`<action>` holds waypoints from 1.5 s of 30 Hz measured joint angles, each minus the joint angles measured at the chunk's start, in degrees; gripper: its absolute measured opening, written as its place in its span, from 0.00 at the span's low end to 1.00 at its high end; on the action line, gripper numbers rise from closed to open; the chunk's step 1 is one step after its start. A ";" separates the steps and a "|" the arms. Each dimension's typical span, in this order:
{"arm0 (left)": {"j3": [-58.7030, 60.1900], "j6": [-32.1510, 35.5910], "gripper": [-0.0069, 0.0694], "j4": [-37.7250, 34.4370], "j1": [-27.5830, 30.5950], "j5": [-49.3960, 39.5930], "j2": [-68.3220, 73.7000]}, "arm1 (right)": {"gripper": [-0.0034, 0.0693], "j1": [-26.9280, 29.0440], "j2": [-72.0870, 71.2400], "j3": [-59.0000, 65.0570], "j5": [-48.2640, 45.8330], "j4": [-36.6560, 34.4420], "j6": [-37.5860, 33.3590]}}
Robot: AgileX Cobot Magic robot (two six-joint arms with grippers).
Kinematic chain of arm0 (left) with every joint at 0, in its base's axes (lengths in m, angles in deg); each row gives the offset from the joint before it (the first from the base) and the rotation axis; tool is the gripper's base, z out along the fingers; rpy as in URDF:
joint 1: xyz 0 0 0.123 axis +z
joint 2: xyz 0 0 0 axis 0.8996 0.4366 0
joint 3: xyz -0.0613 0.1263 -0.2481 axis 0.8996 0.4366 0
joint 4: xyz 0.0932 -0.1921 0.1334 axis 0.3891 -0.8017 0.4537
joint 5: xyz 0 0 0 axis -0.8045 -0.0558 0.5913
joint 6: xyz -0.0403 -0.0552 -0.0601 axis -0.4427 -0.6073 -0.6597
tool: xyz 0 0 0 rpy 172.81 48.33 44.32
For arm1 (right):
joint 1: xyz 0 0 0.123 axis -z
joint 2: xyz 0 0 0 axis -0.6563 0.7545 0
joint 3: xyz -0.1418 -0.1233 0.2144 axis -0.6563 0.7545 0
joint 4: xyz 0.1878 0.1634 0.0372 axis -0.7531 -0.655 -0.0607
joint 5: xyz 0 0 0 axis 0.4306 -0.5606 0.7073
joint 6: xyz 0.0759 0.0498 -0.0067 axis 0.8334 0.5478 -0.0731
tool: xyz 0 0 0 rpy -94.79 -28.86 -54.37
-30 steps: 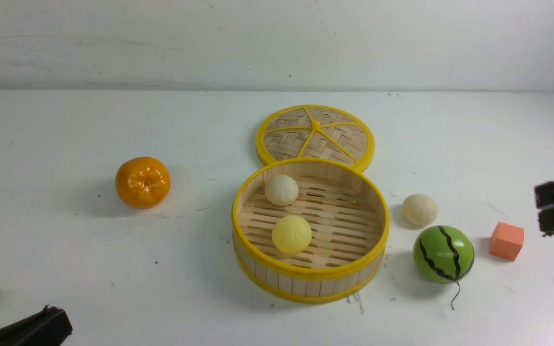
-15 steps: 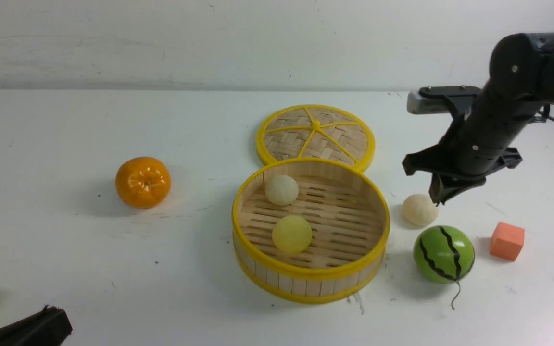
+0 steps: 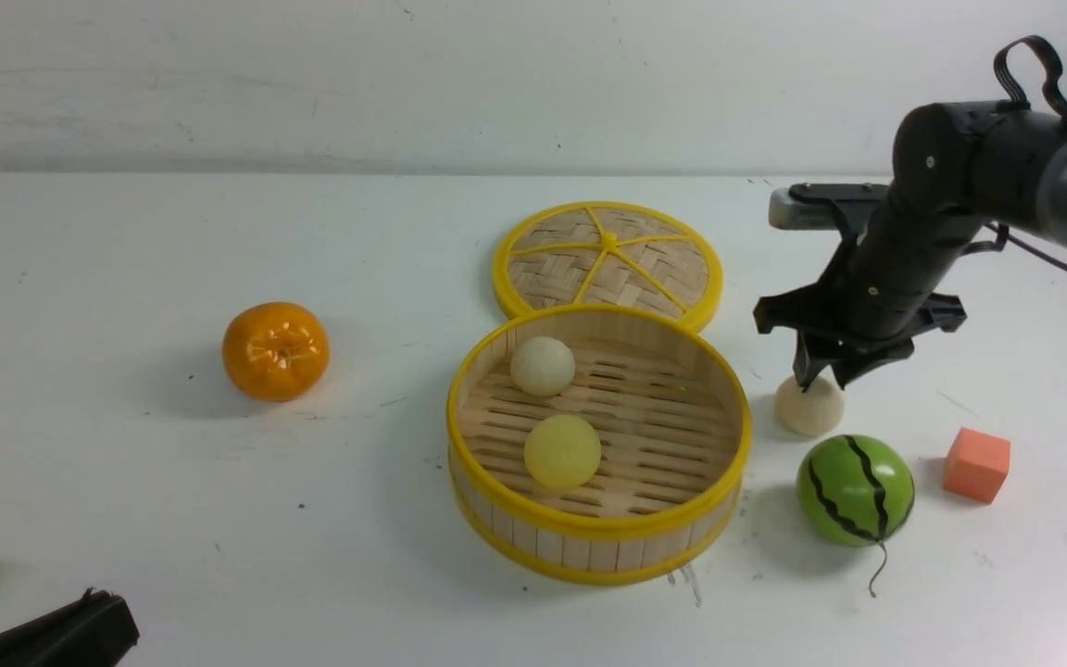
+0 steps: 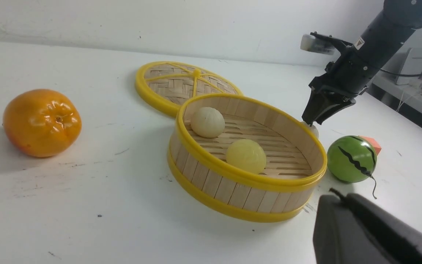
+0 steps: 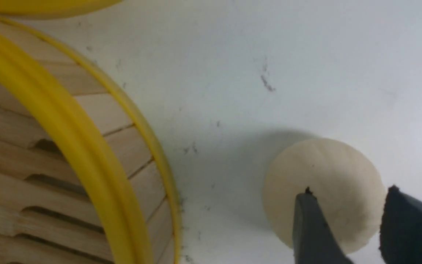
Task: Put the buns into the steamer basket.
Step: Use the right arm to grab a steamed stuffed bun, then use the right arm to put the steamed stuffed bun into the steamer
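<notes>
My steamer basket (image 3: 598,530) holds a cream bun (image 3: 542,366) by its wall at 11 o'clock and the pale yellow bun (image 3: 561,451) toward 8 o'clock. The third bun (image 3: 809,409) sits on the table (image 3: 219,482) at the basket's 3 o'clock, with my right gripper (image 3: 821,378) just over it, fingers parted and empty. My left gripper (image 3: 80,630) is all but closed

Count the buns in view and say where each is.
3. One white bun and the yellow bun lie inside the steamer basket; the second white bun sits on the table beside it, under the right gripper. None looks hidden.
</notes>
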 joint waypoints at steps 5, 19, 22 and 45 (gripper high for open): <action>0.00 0.00 0.10 0.00 0.00 0.00 0.00 | 0.43 0.07 1.11 0.00 0.76 -1.58 0.14; 0.00 0.00 0.10 0.00 0.00 0.00 0.00 | 0.08 0.07 2.09 0.00 1.68 -1.48 -2.21; 0.00 0.00 0.10 0.00 0.00 0.00 0.00 | 0.05 0.07 1.70 0.00 0.92 -1.48 -3.19; 0.00 0.00 0.12 0.00 0.00 -0.38 0.00 | 0.12 -15.47 -0.50 -0.04 2.86 -1.63 -3.98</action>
